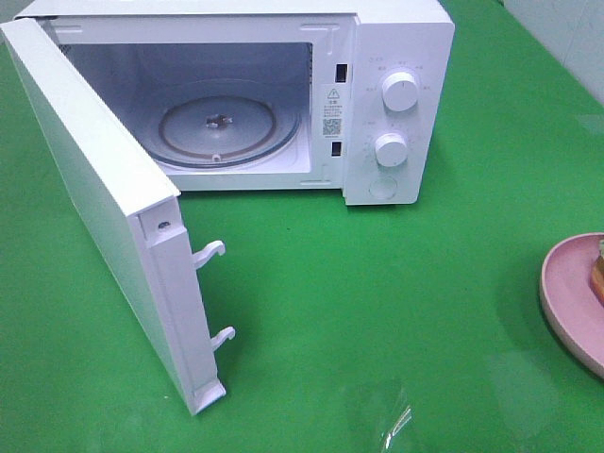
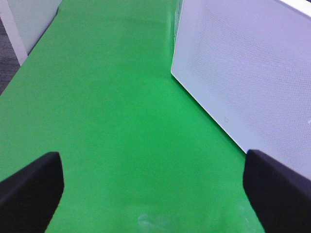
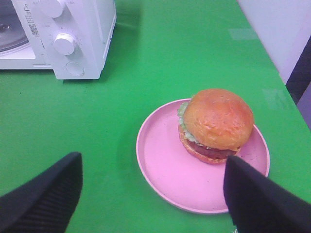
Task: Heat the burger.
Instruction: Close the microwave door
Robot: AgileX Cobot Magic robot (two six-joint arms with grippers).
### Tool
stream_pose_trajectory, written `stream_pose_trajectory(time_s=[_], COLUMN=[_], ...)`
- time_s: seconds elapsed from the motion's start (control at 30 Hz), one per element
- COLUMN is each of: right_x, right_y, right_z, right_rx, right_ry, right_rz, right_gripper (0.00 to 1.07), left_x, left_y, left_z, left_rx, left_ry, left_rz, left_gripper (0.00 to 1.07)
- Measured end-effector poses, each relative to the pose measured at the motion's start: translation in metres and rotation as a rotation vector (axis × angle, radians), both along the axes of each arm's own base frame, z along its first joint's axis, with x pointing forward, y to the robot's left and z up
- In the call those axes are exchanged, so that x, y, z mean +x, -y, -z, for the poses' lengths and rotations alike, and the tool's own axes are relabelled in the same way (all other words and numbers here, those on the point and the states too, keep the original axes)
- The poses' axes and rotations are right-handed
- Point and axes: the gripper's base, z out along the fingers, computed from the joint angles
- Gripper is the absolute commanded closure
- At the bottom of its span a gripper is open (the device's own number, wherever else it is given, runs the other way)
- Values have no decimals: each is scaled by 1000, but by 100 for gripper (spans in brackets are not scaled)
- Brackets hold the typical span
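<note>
Right claw [image 3: 150,194] spread wide facing burger [image 3: 216,124] on pink plate [image 3: 165,170], left claw [image 2: 153,189] wide, both empty

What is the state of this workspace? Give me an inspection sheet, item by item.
Surface: green table, a faint smear near its front edge.
Job's things: burger on pink plate; microwave with door swung open, glass turntable bare.
Clutter: nothing seen.
Grippers: left gripper open, beside the door; right gripper open, facing the plate.
Cables: nothing seen.
Surroundings: pale wall panels at the table edges.
</note>
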Motion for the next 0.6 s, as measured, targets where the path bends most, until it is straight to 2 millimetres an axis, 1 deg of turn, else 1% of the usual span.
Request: stream_pose_trajectory(time_s=[0.6], right_x=[0], right_y=[0], right_z=[0], right_rx=[0], right_ry=[1], right_rz=[0], right_gripper=[31], left_x=[0], left_y=[0], left_z=[0], left_rx=[0], left_ry=[0], left_rz=[0], left_gripper=[15])
